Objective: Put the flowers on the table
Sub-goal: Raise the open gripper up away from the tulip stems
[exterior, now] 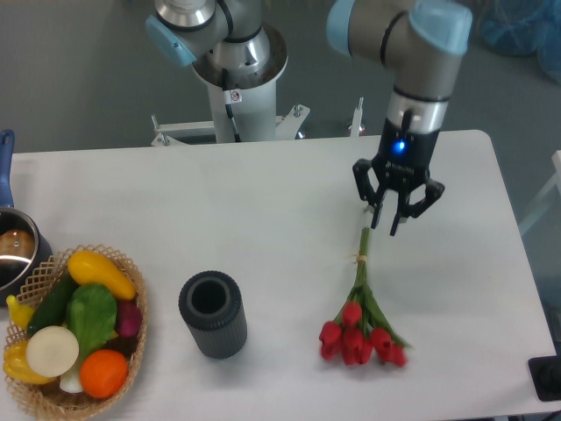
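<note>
My gripper hangs spread and empty well above the stem ends of the flowers, which lie flat on the table, blooms toward the near edge (the vase stands well apart). The risk I see: a fingertip snagging the stems and dragging the bunch.

Cut off and unclear

The pot runs off the left edge, its blue handle only partly seen; a dark object is clipped at lower right.
</note>
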`<act>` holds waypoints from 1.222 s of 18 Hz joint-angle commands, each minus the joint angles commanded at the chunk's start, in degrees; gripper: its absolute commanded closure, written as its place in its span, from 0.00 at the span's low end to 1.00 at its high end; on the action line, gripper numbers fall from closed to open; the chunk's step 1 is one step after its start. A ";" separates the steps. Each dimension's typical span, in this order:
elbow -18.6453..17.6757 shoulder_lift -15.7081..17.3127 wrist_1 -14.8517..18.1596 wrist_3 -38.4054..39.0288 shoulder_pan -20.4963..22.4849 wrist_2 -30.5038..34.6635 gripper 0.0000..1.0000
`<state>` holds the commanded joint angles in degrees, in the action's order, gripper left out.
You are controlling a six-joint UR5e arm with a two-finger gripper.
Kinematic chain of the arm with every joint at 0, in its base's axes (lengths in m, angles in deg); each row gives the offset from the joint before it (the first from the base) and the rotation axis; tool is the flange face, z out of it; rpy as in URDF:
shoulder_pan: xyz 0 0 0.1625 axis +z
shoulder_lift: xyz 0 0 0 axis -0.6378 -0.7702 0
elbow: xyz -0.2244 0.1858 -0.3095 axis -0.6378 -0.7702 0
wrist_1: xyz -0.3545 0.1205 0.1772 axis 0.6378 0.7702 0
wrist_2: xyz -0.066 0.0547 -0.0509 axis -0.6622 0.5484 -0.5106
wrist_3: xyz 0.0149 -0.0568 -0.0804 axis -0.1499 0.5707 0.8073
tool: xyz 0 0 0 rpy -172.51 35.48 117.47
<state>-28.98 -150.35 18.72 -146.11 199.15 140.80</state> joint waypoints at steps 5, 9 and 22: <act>-0.18 -0.27 0.00 -1.24 0.79 -0.17 0.52; 0.44 -1.50 -0.09 -1.16 1.58 -0.61 0.01; 1.40 -1.68 -0.17 5.00 3.34 1.58 0.00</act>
<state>-27.57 -152.02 18.55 -141.12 202.49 142.38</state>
